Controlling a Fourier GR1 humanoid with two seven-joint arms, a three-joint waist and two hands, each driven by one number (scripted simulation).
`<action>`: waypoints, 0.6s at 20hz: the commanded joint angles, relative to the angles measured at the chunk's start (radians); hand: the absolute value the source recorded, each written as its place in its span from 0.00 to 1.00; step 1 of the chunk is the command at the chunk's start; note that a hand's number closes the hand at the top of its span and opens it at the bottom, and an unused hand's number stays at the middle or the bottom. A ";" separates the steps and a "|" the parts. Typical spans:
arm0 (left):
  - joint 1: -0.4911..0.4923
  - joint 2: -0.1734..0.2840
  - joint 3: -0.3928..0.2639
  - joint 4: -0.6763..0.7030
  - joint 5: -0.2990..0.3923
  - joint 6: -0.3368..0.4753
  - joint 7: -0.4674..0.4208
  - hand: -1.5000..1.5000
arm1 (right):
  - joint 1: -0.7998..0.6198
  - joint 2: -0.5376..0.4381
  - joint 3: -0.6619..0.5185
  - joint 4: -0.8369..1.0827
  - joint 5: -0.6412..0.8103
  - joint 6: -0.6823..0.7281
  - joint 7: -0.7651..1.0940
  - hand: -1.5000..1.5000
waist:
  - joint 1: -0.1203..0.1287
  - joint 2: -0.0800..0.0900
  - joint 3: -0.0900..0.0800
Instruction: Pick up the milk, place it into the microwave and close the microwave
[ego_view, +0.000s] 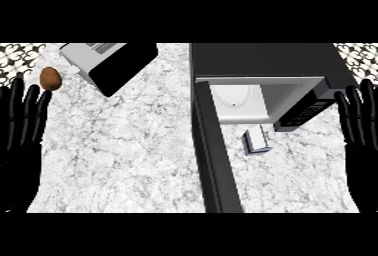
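Right hand is resting at the view's right edge, fingers straight and pointing up, holding nothing. Milk is lying on the counter well to the left of that hand, apart from it, just in front of the microwave. The microwave's cavity is showing open, with its door swung out toward the viewer, standing just left of the milk. The microwave's dark control panel is sitting between the milk and the right hand's fingertips.

Left hand is resting at the view's left edge, fingers likewise straight and up, holding nothing, far across the counter from the milk. A potato is lying just above and beside its fingertips. A toaster oven is sitting tilted at the upper left, near the potato.
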 joint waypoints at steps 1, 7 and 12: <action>0.034 -0.031 -0.019 0.039 0.005 -0.009 -0.066 0.00 | 0.036 0.021 0.072 -0.056 0.116 -0.049 0.041 0.00 | 0.032 0.006 0.041; 0.176 -0.104 -0.198 -0.076 0.053 0.192 0.078 0.00 | 0.052 0.007 0.045 -0.007 0.018 0.007 0.133 0.00 | 0.048 0.003 0.042; 0.400 -0.106 -0.407 -0.120 0.010 0.272 -0.079 0.00 | 0.130 -0.005 0.027 0.030 -0.008 0.050 0.039 0.00 | 0.045 0.005 0.043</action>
